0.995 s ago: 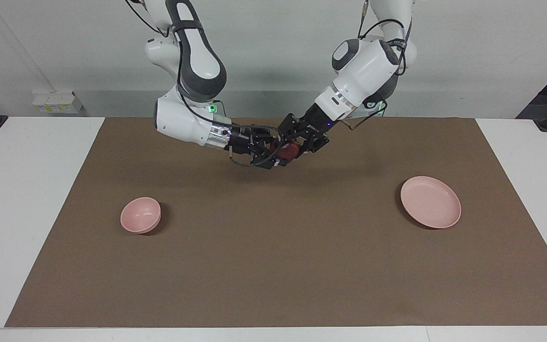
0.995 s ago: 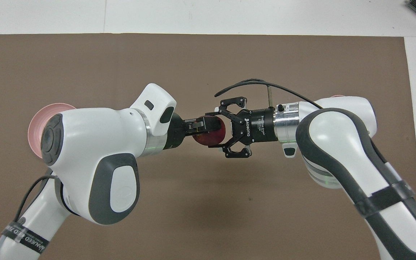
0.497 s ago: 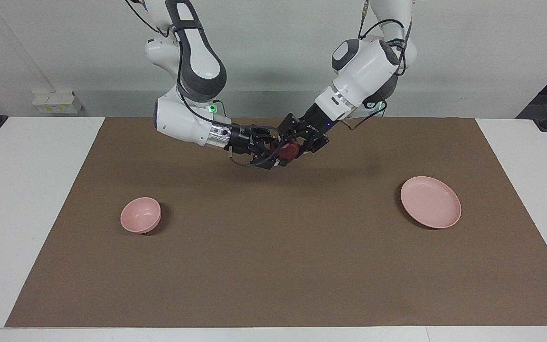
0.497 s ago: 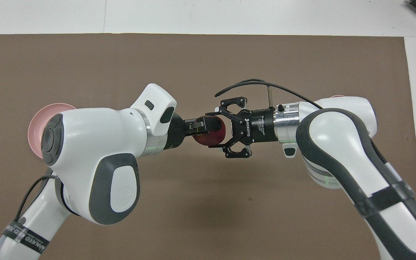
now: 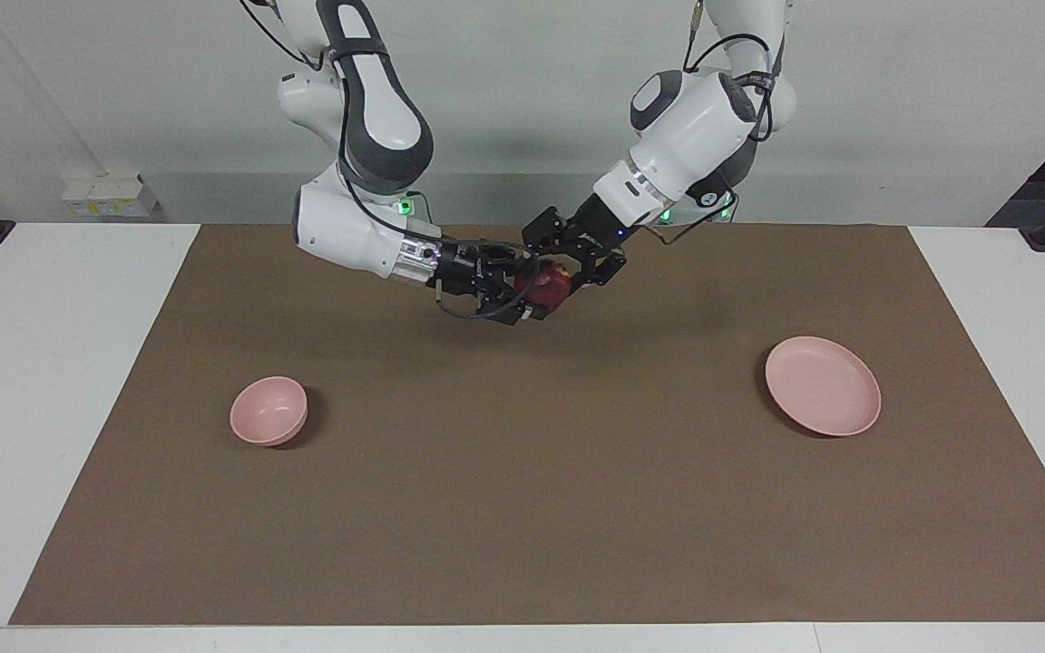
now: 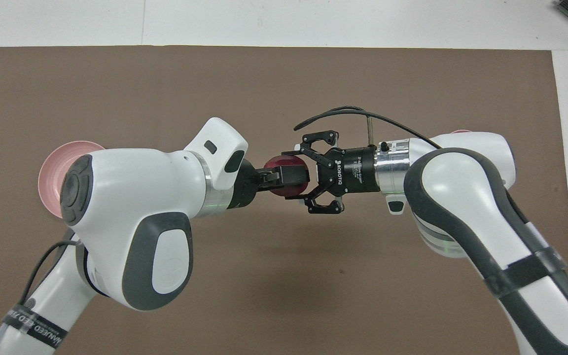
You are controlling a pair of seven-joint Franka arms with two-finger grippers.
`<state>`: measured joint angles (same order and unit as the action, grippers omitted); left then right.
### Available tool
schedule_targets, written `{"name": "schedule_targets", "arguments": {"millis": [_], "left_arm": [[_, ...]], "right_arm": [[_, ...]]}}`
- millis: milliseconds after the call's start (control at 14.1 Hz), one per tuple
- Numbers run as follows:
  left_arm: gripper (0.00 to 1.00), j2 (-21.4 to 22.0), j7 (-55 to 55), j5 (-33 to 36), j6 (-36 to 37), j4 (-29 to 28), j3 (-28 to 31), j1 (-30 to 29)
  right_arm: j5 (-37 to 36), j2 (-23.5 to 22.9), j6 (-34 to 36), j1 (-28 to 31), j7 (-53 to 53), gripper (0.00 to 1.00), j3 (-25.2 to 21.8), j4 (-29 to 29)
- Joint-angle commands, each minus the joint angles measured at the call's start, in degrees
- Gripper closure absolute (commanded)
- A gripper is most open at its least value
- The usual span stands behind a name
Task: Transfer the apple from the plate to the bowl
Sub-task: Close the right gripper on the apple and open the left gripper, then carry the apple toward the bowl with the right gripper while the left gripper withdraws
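Observation:
The dark red apple (image 5: 551, 286) is in the air over the middle of the brown mat, between both grippers; it also shows in the overhead view (image 6: 274, 163). My right gripper (image 5: 530, 292) is shut on it, one finger on each side (image 6: 294, 173). My left gripper (image 5: 566, 272) has its fingers above and below the apple, standing open, and its upper finger covers the apple from above (image 6: 291, 175). The pink plate (image 5: 822, 385) lies empty toward the left arm's end. The pink bowl (image 5: 268, 410) stands empty toward the right arm's end.
A brown mat (image 5: 522, 508) covers most of the white table. In the overhead view the left arm hides most of the plate (image 6: 47, 162) and the right arm hides nearly all of the bowl (image 6: 461, 131).
The left arm has risen a little and shifted toward the right arm, so more of the apple's top shows. The apple and the right gripper stayed where they were.

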<state>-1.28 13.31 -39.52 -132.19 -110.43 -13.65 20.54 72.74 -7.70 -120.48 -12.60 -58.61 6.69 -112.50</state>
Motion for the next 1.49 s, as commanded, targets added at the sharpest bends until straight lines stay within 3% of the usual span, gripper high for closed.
{"name": "schedule_targets", "arguments": {"millis": [0, 213, 426, 640, 782, 995, 1137, 1421], "left_arm": [[0.00, 1.28, 0.23, 6.17, 8.59, 0.39, 0.73, -3.38], [0.00, 1.54, -0.21, 14.71, 14.06, 0.39, 0.73, -7.60], [0.00, 1.63, -2.83, 20.08, 16.43, 0.04, 0.73, -12.34], [0.00, 1.63, -12.31, 20.88, 18.81, -0.04, 0.73, -17.62], [0.00, 1.54, -17.85, 22.36, 18.99, -0.04, 0.73, -20.70], [0.00, 1.46, -19.02, 31.94, 18.90, 0.04, 0.82, -21.85], [0.00, 1.19, -19.11, 34.58, 18.81, 0.48, 0.82, -22.99], [0.00, 2.77, -19.80, 37.93, 23.36, 4.94, 7.21, -20.37]], "right_arm": [[-3.89, 0.14, -0.72, 0.82, -0.10, 1.00, 0.07, -0.17], [-10.31, -0.82, -0.80, 3.19, 0.15, 1.00, -0.19, 0.44], [-25.23, -3.81, -3.79, 3.63, -0.10, 1.00, -0.36, 4.12], [-32.37, -5.22, -3.88, 6.97, 0.42, 1.00, -0.54, 5.89], [-42.37, -5.66, -4.32, 8.02, 2.08, 1.00, -0.45, 6.76], [-49.07, -7.07, -4.32, 11.45, 3.92, 1.00, -0.45, 7.83], [-56.01, -7.25, -4.32, 12.68, 8.58, 1.00, -0.45, 8.17], [-60.07, -8.30, -4.23, 17.95, 15.52, 1.00, -0.45, 10.02]]}}
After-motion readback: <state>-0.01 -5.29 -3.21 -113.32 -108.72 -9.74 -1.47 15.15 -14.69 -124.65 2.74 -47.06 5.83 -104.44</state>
